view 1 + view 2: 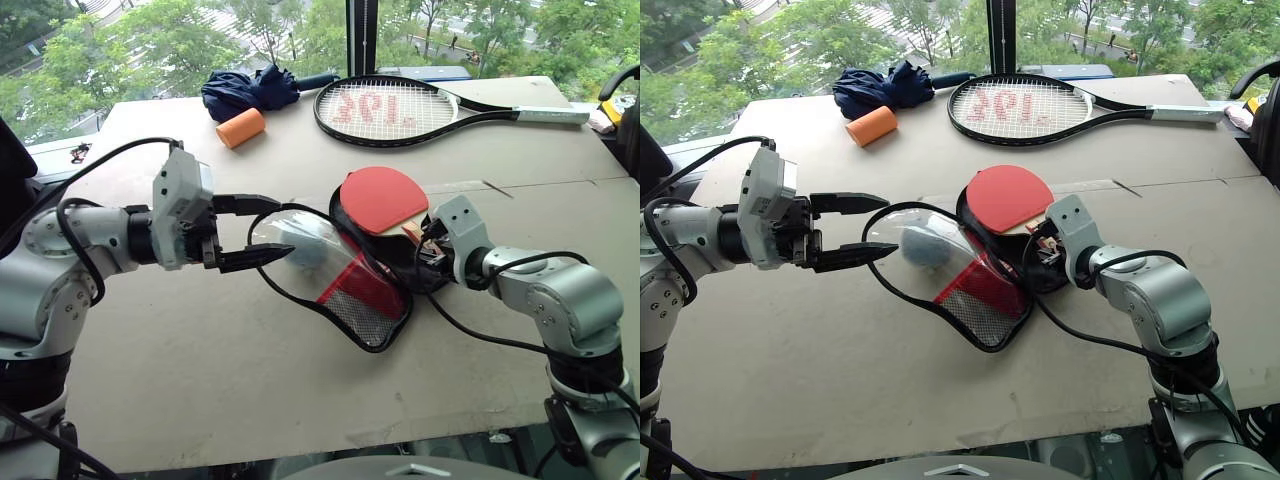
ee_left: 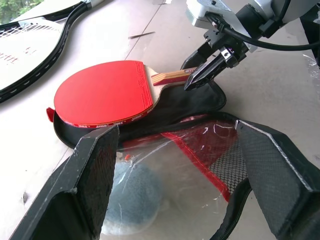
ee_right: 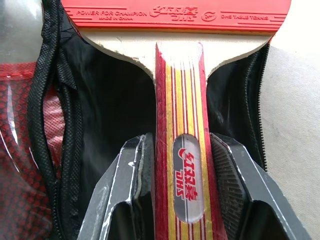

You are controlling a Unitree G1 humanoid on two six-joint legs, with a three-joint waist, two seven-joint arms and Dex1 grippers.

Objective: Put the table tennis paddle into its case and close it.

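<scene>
Lettering reading "POWER FOR CHAMPION, MADE IN CHINA" is showing along the red rubber edge of the table tennis paddle [image 3: 176, 12]. The right claw [image 3: 182, 190] is clamping the striped handle, the paddle lying over the far half of the open case [image 1: 340, 270] mid-worktop [image 1: 200, 340]. The left claw [image 1: 262, 232] is gaping wide, both fingers in the air above the case's clear flap.

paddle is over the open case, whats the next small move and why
Probably lower the table tennis paddle flat onto the black lining of the case and release. The right gripper is shut on its handle, the red face already lies over the lining, and the open left gripper is above the clear flap.
</scene>
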